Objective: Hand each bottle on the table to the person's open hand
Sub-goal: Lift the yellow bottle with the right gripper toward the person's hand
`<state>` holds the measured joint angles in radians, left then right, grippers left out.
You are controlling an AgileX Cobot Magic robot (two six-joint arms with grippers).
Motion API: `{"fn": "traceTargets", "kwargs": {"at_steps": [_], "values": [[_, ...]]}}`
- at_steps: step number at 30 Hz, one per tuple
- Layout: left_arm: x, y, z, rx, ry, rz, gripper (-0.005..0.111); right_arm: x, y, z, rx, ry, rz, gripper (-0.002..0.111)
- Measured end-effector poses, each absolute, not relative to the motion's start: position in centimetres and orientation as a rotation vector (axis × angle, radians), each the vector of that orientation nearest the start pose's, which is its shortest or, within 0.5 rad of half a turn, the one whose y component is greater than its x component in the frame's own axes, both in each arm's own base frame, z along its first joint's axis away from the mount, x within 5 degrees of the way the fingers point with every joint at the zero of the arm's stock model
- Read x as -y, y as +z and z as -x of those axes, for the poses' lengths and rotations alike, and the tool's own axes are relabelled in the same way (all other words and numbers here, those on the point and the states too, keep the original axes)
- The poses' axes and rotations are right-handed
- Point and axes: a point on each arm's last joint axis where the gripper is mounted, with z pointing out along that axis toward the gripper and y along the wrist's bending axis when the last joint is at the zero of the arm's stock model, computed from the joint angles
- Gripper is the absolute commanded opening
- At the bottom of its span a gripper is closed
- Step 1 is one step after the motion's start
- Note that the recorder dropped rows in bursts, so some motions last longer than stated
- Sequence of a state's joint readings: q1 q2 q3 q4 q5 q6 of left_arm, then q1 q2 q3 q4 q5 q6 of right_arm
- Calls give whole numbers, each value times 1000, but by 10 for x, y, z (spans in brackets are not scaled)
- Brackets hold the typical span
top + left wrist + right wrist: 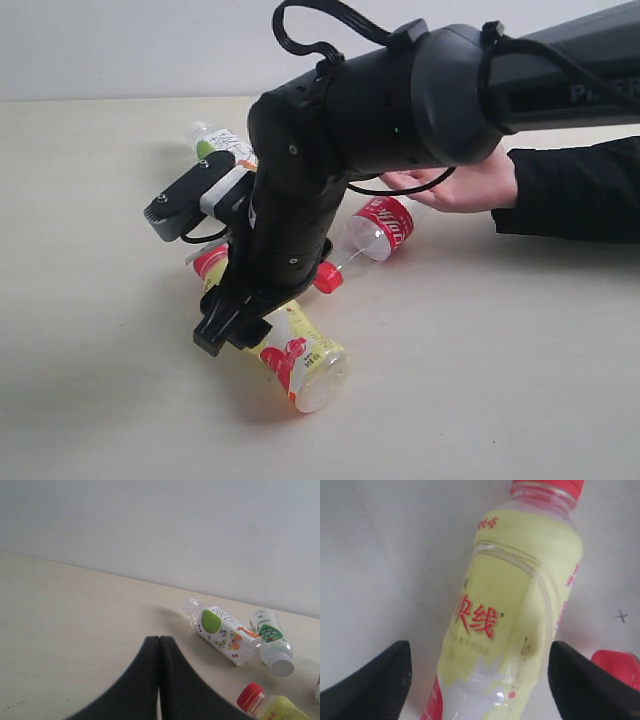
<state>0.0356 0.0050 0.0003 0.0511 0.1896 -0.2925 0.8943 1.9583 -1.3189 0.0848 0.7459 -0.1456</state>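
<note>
The yellow-labelled bottle point(300, 360) point(515, 620) lies on its side on the table point(500, 380), red cap point(208, 262) pointing away. My right gripper point(225, 325) point(479, 650) is open and straddles its body, with a gap at each finger. Beside it lies the clear red-labelled bottle point(378, 232), with its red cap point(327, 277) towards the gripper. Two white-green bottles point(222, 630) point(270, 635) lie further back; only one point(215, 142) shows in the exterior view. The person's hand point(455, 185), on a black sleeve, rests behind the arm and is partly hidden. My left gripper point(159, 639) is shut and empty.
The bulky black right arm point(400, 100) reaches in from the right and covers the scene's middle. A pale wall point(200, 530) stands behind the table's far edge. Bare tabletop stretches along the front and the left.
</note>
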Motion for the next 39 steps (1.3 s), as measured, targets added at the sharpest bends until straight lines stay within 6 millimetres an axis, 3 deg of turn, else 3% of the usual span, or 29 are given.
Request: {"fn": "traceTargets", "kwargs": {"at_steps": [27, 29, 34, 35, 37, 39], "values": [[-3, 195, -56, -1665, -147, 240, 0, -318, 120, -247, -2613, 235, 1359, 74], [-3, 195, -56, -1665, -147, 240, 0, -318, 120, -247, -2614, 235, 1359, 67], [-3, 195, -56, -1665, -147, 240, 0, -318, 120, -247, -2616, 239, 1356, 34], [-3, 195, -56, -1665, -147, 240, 0, -318, 120, -247, -2616, 239, 1356, 17], [-3, 195, -56, -1665, -147, 240, 0, -318, 125, -247, -2608, 245, 1353, 0], [-3, 195, -56, -1665, -147, 240, 0, -318, 140, -247, -2576, 264, 1338, 0]]}}
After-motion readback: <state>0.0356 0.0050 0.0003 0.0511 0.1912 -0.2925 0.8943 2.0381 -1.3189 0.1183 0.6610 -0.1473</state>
